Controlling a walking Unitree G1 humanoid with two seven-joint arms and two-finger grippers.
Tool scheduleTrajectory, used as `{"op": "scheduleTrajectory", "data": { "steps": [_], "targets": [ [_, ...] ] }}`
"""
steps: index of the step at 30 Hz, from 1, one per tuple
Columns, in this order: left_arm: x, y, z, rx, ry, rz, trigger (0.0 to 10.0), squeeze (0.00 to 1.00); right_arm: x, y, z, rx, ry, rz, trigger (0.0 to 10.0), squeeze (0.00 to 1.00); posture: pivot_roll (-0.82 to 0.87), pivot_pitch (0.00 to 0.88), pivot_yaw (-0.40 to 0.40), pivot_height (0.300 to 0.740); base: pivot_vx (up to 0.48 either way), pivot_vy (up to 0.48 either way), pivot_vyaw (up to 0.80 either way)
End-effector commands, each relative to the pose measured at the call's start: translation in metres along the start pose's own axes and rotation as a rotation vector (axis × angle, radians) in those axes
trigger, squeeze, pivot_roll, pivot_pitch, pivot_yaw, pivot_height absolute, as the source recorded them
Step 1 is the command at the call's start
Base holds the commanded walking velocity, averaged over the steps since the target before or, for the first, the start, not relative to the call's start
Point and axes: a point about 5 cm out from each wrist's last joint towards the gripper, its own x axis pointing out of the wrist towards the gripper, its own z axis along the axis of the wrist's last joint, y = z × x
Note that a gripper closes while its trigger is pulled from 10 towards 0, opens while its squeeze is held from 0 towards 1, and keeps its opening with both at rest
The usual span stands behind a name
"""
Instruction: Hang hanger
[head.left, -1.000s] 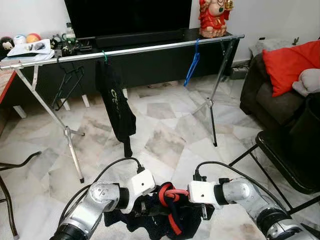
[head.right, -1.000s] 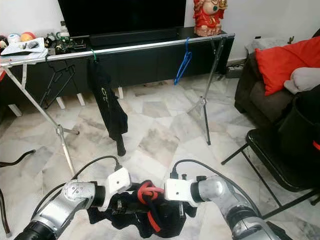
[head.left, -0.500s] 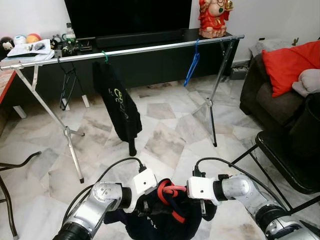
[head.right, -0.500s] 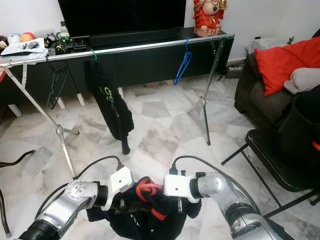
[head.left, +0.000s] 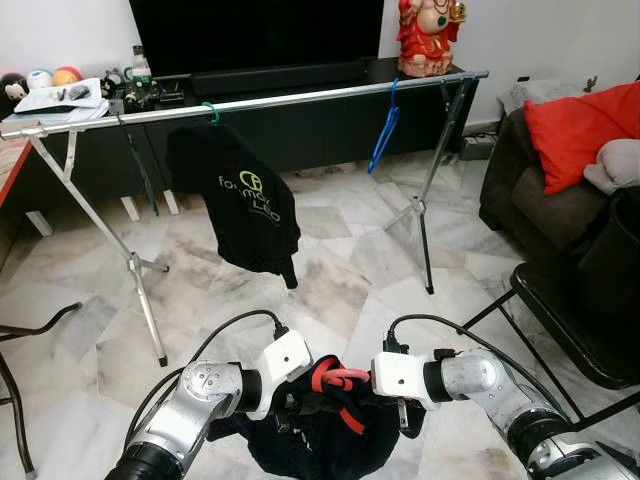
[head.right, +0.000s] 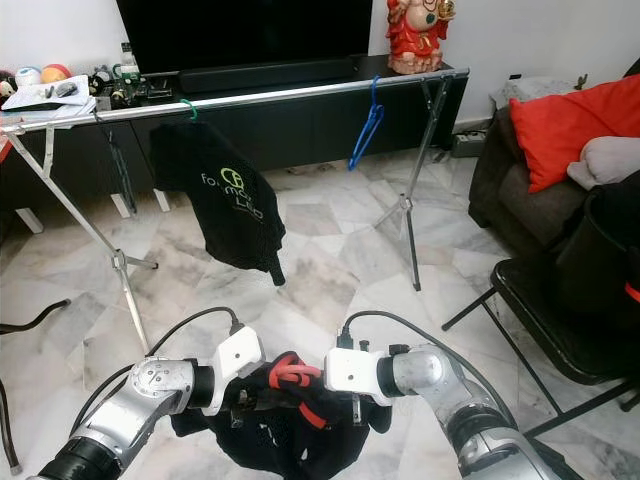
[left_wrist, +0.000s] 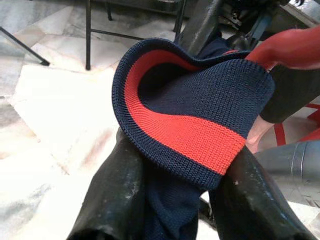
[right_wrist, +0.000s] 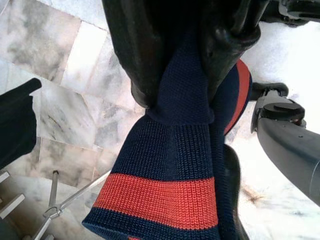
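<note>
Low in front of the robot, well short of the drying rack, the left tool (head.left: 292, 405) and the right tool (head.left: 398, 417) meet over a navy garment with a red-banded ribbed collar (left_wrist: 190, 120). A red hanger (head.left: 338, 385) pokes out of it between the two wrists. In the left wrist view the left tool's fingers (left_wrist: 112, 195) pinch the collar; in the right wrist view the right tool's fingers (right_wrist: 230, 45) clamp the same knit fabric. The garment seems only partly threaded onto the hanger, so I judge the task early: seating it, lifting it and hooking it on the rail (head.left: 300, 97) all remain. On that one rail I count one black T-shirt (head.left: 240, 200) on a green hanger, one bare blue hanger (head.left: 385, 125) and one dark bare hanger (head.left: 135, 165).
</note>
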Motion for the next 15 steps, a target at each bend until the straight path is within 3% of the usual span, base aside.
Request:
{"op": "scheduleTrajectory", "data": {
  "steps": [1, 14, 15],
  "targets": [
    [0.0052, -0.0076, -0.004, -0.014, 0.016, -0.064, 0.0, 0.0, -0.0056, -0.0173, 0.0102, 0.001, -0.041, -0.092, 0.0, 0.0, 0.08, 0.09, -0.01, 0.74, 0.0, 0.0, 0.0],
    [0.0067, -0.0087, -0.003, -0.018, 0.0, -0.068, 0.0, 0.0, -0.0065, -0.0205, 0.0112, 0.007, -0.035, -0.097, 0.0, 0.0, 0.08, 0.088, -0.024, 0.74, 0.0, 0.0, 0.0],
    [0.0071, -0.0087, -0.0028, -0.02, -0.003, -0.066, 0.0, 0.0, -0.007, -0.0203, 0.0105, 0.004, -0.028, -0.093, 1.2, 0.0, 0.08, 0.087, -0.025, 0.74, 0.0, 0.0, 0.0]
  ]
}}
